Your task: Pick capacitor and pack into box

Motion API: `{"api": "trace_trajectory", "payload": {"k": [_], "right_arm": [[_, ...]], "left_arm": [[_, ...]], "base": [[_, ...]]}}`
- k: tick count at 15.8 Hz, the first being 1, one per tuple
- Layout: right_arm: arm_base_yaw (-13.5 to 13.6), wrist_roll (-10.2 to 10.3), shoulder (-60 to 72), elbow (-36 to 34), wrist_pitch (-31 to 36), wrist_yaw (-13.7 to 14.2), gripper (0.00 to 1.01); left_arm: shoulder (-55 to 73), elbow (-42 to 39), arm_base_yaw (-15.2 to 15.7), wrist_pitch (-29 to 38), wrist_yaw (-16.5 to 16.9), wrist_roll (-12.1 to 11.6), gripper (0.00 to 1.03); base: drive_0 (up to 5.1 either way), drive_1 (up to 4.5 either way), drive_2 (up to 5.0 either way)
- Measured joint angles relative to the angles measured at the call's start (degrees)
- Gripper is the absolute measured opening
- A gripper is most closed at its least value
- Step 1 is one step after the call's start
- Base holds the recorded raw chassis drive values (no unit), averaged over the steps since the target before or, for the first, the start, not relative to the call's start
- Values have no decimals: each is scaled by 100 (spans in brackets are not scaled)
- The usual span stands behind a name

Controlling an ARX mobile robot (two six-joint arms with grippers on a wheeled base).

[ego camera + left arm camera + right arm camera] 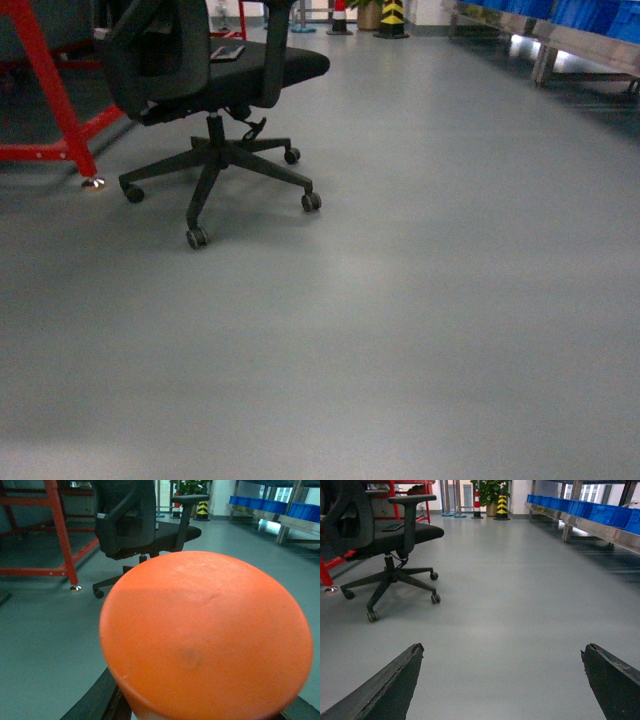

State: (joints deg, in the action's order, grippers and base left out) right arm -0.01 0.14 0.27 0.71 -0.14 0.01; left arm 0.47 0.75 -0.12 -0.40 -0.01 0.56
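An orange round object filled most of the left wrist view, hiding the left gripper's fingertips; its lower part ran off the bottom edge. The office chair lost its backrest top beyond the head view's upper edge.

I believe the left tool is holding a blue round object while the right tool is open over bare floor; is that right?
Not quite: the round object in the left tool is orange, not blue, as the left wrist view shows. The right tool is indeed open over bare floor.
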Motion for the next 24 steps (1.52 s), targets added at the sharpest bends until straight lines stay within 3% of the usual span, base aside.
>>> {"api": "trace_trajectory", "payload": {"k": [24], "right_arm": [[0, 0, 0, 0, -20, -4, 98]], "left_arm": [[0, 0, 0, 0, 0, 0, 44]], "base": [[-505, 240, 240]]}}
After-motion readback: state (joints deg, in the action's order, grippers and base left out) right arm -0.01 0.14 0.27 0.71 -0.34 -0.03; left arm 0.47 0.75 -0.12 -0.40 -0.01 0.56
